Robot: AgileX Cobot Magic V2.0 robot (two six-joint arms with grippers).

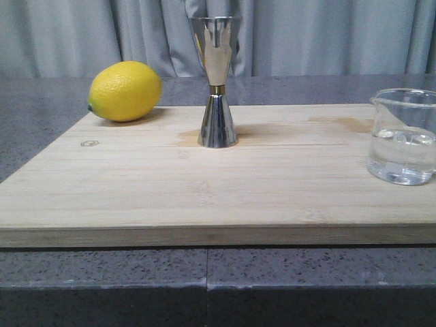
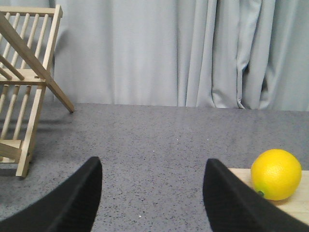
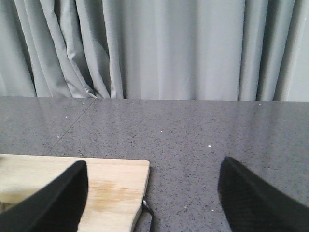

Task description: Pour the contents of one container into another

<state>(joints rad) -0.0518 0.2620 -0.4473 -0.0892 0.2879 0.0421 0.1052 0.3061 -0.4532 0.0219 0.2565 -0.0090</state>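
Beaker (image 1: 403,136) is sitting at the far right of the board (image 1: 204,197), partly cut off by the front view's edge, with clear liquid in its lower part. I am judging that nothing is under way yet: the grasp is the step in hand. The jigger (image 1: 217,82) is standing upright near the board's middle, well apart from the beaker, top cup open.

I am seeing the right gripper (image 3: 149,193) spread wide and holding nothing, looking over the board's right back corner and the counter (image 3: 203,130). The left gripper (image 2: 152,193) is partly open and empty, hovering over the counter left of the lemon (image 2: 276,174).

Next I am expecting to bring the right gripper around the beaker, then lift and carry it over the jigger. Between the two the board is lying bare. The lemon is resting at the back left corner, and a wooden rack (image 2: 24,92) is standing off to the left.
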